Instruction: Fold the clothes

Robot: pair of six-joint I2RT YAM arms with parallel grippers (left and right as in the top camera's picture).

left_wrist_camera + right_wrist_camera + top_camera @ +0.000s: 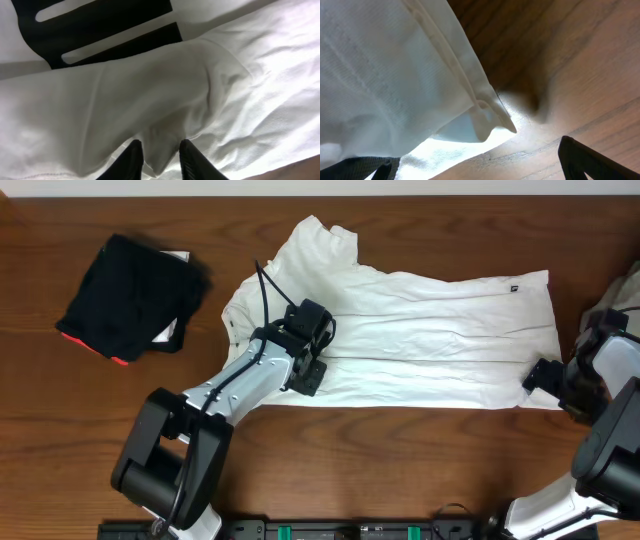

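Note:
The white T-shirt (440,330) lies across the middle of the wooden table, doubled lengthwise, with a sleeve poking up at the back left. My left gripper (310,370) sits on its left part near the front edge. In the left wrist view the fingers (160,152) are closing on a raised fold of white cloth (150,90), and black lettering (100,25) shows beyond it. My right gripper (545,377) is at the shirt's front right corner. In the right wrist view it is open (475,155), with the hemmed corner (490,120) lying between the fingers.
A black folded garment (135,295) with a red-orange edge lies at the back left, apart from the shirt. Bare wooden table (400,470) runs along the front. A pale object (625,290) shows at the right edge behind the right arm.

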